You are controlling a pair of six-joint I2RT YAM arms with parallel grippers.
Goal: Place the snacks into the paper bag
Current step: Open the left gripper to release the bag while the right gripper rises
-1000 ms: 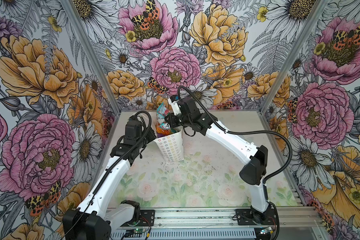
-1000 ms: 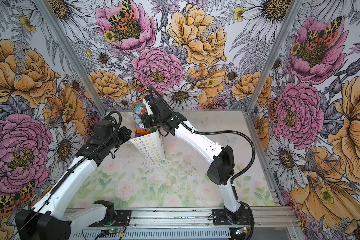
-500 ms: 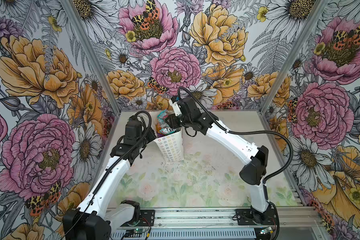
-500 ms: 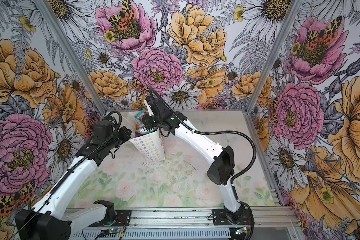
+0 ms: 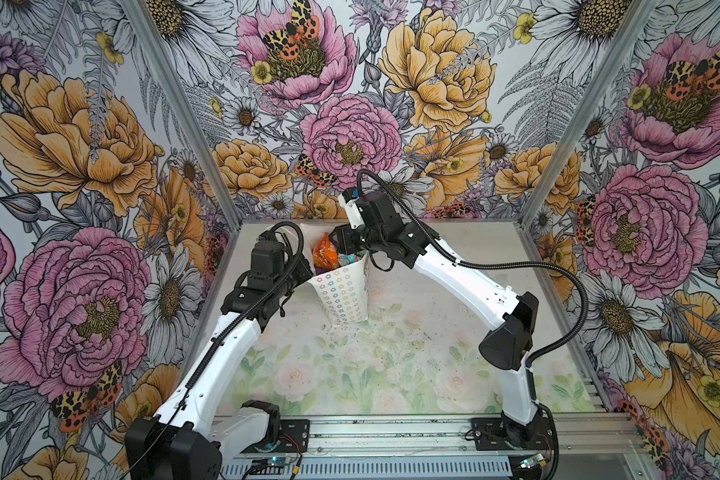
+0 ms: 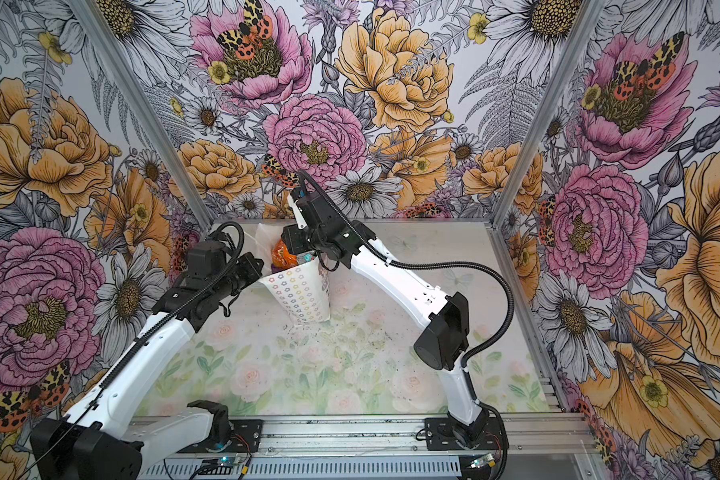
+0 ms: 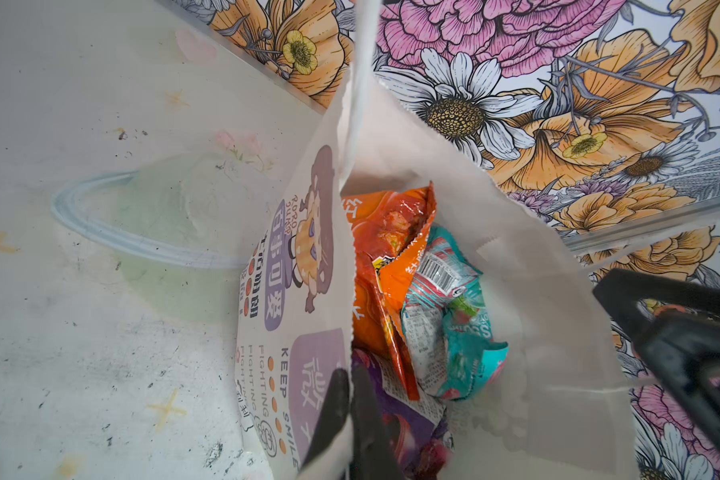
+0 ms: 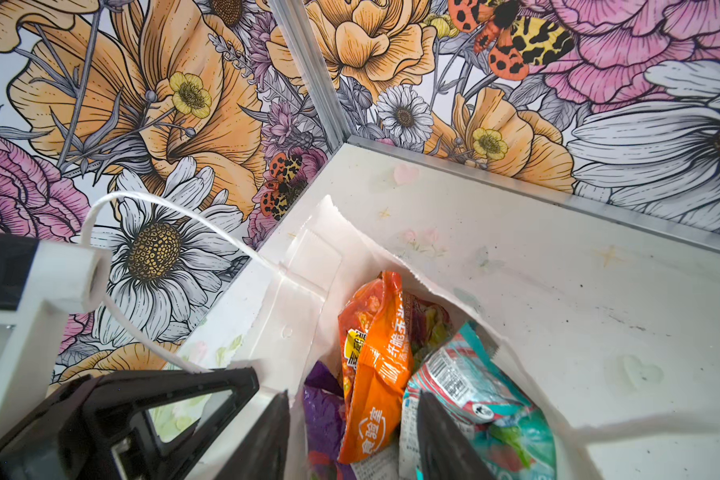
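Pinching paper bag (image 7: 296, 291) rim with left gripper (image 7: 349, 417); right gripper (image 8: 352, 401) spread over teal packet (image 8: 466, 374) inside. Likely release step; next withdraw upward.

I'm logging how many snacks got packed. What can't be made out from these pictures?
- Snack count: in both wrist views the orange packet and teal packet cover whatever lies deeper in the paper bag.
- Purple packet: blurred and cut off by the left wrist view's edge.
- Left gripper pinching the bag's wall: in both top views hidden behind its own wrist.
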